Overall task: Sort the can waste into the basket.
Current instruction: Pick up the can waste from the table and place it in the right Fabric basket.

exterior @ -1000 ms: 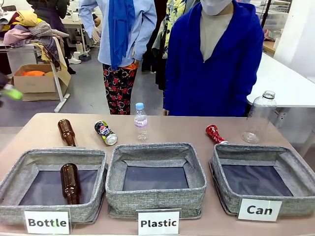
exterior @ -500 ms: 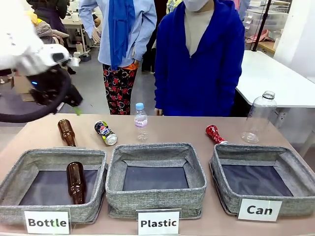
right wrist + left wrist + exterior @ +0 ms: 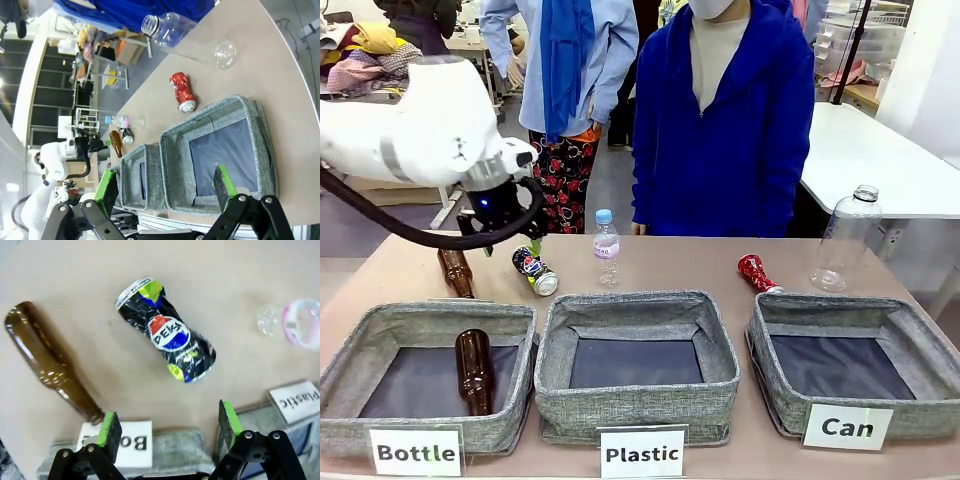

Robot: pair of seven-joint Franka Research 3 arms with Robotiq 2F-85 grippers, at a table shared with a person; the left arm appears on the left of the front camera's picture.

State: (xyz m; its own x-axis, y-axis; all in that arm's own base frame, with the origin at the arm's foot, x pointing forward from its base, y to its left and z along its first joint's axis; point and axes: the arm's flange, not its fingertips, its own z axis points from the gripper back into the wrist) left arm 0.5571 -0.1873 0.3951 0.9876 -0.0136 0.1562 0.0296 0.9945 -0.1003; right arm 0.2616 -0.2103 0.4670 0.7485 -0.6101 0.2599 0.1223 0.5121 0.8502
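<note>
Far left: "Bottle" printed on the white card of the first bin, one brown bottle lying inside, a second brown bottle on the table just behind it. Above that stretch of table, the left end effector, jaws spread wide, gripping nothing, pointed down at the dark can. Dented, on its side, apart from both green pads, between the second brown bottle and a small clear bottle. "Pepsi" and the red, white and blue roundel legible on its wall; finer print too small to read.

Middle: "Plastic" on the card of the second bin.

Right: the red can, crushed, lying on the table just behind the near corner of the basket; no print readable. "Can" on the basket's card, bare dark lining inside. Right end effector open wide, holding nothing, well apart from the red can.

By the look of it, nothing done so far: both cans left to pick up and drop in, the dark one probably first.
</note>
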